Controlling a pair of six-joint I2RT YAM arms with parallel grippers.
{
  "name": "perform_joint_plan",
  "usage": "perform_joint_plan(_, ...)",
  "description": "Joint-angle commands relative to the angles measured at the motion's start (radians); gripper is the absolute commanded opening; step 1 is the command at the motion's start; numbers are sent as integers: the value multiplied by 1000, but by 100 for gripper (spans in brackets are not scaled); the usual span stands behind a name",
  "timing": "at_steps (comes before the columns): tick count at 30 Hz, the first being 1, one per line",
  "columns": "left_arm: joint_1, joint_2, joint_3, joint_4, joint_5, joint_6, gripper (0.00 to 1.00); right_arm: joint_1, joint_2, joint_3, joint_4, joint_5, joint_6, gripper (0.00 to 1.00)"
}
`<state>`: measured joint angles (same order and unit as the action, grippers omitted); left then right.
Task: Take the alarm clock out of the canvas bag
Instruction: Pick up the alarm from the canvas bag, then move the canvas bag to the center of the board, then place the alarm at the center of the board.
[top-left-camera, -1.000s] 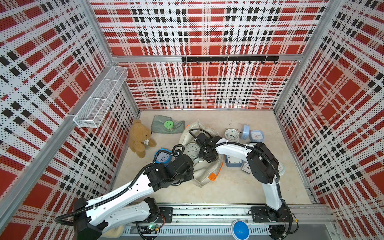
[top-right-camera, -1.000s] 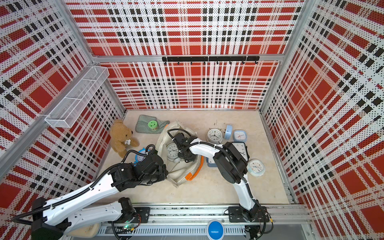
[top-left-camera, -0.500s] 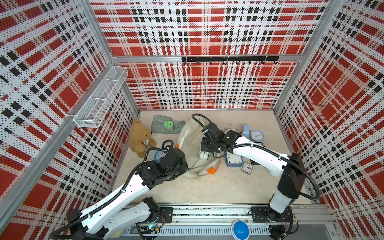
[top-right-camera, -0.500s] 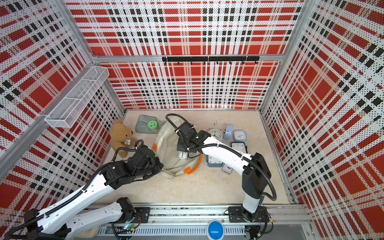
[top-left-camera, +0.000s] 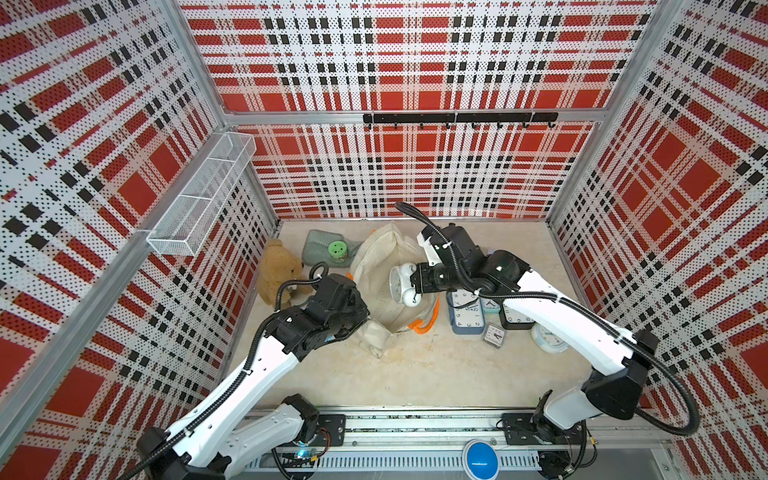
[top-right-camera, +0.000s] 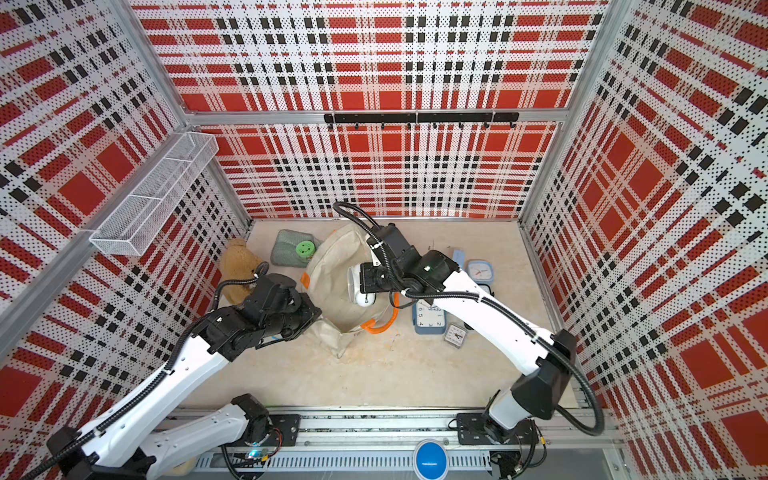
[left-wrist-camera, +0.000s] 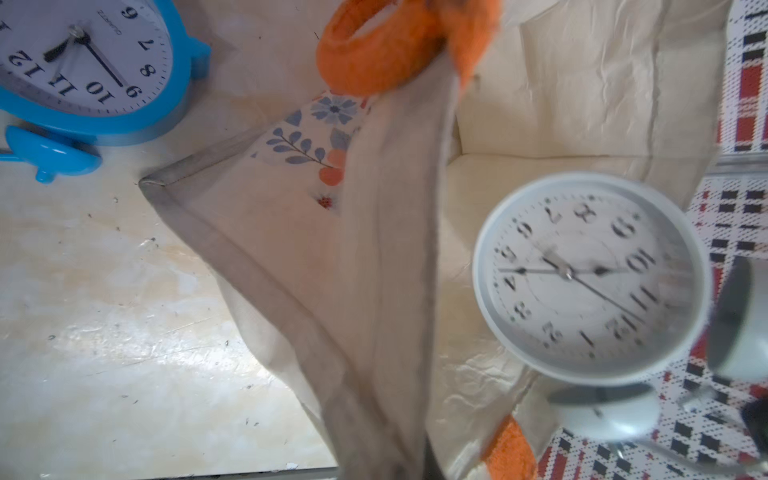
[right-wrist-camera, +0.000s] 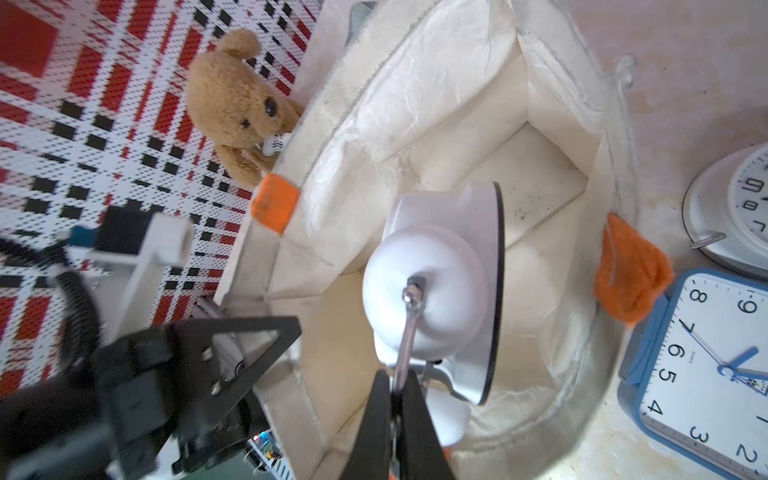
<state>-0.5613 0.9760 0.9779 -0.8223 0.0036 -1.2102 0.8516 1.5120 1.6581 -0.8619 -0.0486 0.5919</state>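
The white twin-bell alarm clock (top-left-camera: 401, 284) (top-right-camera: 357, 286) hangs over the open mouth of the cream canvas bag (top-left-camera: 380, 253) (top-right-camera: 330, 266). My right gripper (right-wrist-camera: 398, 384) (top-left-camera: 417, 280) is shut on the clock's thin metal handle. In the right wrist view the alarm clock (right-wrist-camera: 432, 282) hangs above the canvas bag's pale interior (right-wrist-camera: 449, 108). My left gripper (top-left-camera: 362, 319) is shut on the bag's near rim and holds it up. In the left wrist view the canvas bag's fabric (left-wrist-camera: 374, 270) runs down between the jaws and hides them. The alarm clock's face (left-wrist-camera: 590, 278) shows beside it.
A teddy bear (top-left-camera: 276, 270) and a grey-green cloth (top-left-camera: 322, 249) lie left of the bag. A blue round clock (left-wrist-camera: 83, 62) sits under my left arm. Several other clocks, including a blue square one (top-left-camera: 465, 313), lie right of the bag. A wire basket (top-left-camera: 199, 199) hangs on the left wall.
My right gripper has risen with the alarm clock from down inside the bag to above its mouth. My left gripper has pulled the bag's rim up and the bag stands fuller.
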Motion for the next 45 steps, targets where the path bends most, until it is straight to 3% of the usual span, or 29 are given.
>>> perform_joint_plan(1,49,2,3,103,44,-78,0,-5,-104,63,30,-31,-55,0)
perform_joint_plan(8,70,75,35,215,59,-141,0,-5,-217,51,-74,-38,-72,0)
perform_joint_plan(18,60,157,70,299,49,-204,0,-5,-370,-175,-103,-188,-99,0)
perform_joint_plan(24,45,214,106,357,46,-239,0,-5,-415,-321,-54,-300,-105,0)
perform_joint_plan(35,33,284,145,417,62,-267,0,59,-426,-400,14,-321,-70,0)
perform_joint_plan(36,31,279,145,411,56,-266,3,61,-426,-429,35,-317,-62,0)
perform_joint_plan(38,31,266,148,394,43,-248,23,60,-422,-491,85,-316,-49,0)
perform_joint_plan(45,48,184,141,320,-12,-184,46,70,-325,-575,221,-366,-43,0)
